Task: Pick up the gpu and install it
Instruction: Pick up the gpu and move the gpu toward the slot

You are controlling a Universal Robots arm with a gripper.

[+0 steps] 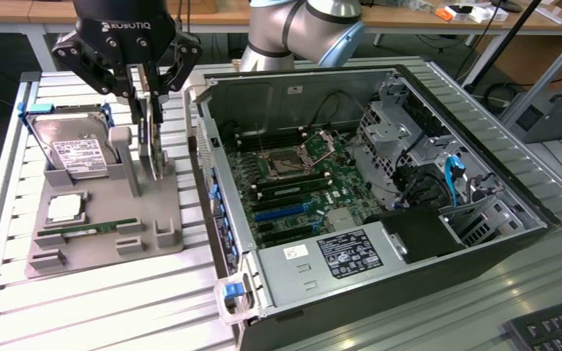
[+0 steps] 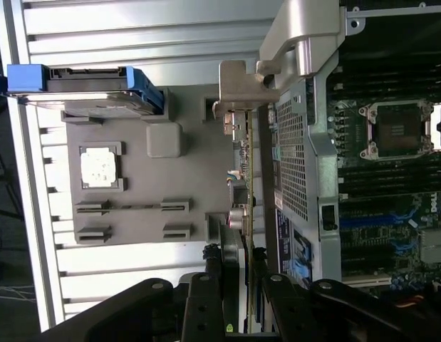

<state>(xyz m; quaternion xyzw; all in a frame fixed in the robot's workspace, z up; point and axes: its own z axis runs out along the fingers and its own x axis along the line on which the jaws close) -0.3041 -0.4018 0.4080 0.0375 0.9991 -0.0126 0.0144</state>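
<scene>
Pick-up step: my gripper (image 1: pixel 146 102) is clamped on the gpu (image 1: pixel 151 150). The card stands upright and edge-on over the grey holder tray (image 1: pixel 96 219), beside the open computer case (image 1: pixel 379 183). By my reckoning this calls for a straight lift, clear of the tray's posts.

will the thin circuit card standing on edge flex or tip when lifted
Probably stiff: the thin dark circuit card with silver bracket stands straight between the fingers. Likely light, being so thin. Apt to tip if released on its narrow edge.
</scene>
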